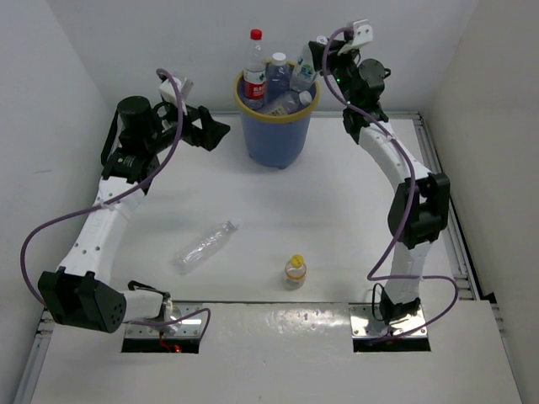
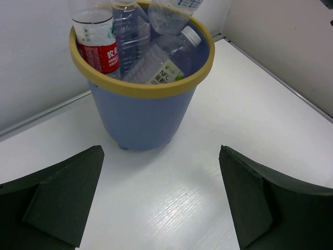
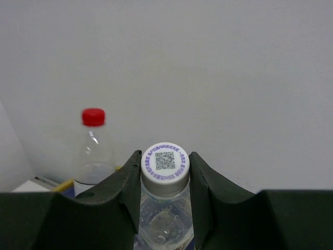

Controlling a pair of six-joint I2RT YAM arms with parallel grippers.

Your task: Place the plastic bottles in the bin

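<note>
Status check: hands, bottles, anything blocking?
Left hand open, empty, beside bin. Right hand shut on white-capped bottle above bin. On table: clear bottle lying, yellow-capped bottle upright. Nothing blocking.

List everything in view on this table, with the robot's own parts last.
bin: one, blue with a yellow rim, far middle of the table.
red-capped bottle: one, clear, upright in the bin.
middle bottle: one, clear, in the bin beside the red-capped one.
white-capped bottle: one, clear, lying in the bin.
held bottle: one, clear with a white cap, at the bin's right side.
squashed bottle: one, clear, lying on the table left of centre.
small bottle: one, yellow cap, upright, near centre.
table: one, white.
cables: purple, one on each arm.
left gripper: black, open, empty, left of the bin.
right gripper: black, shut on the held bottle's cap.
</note>
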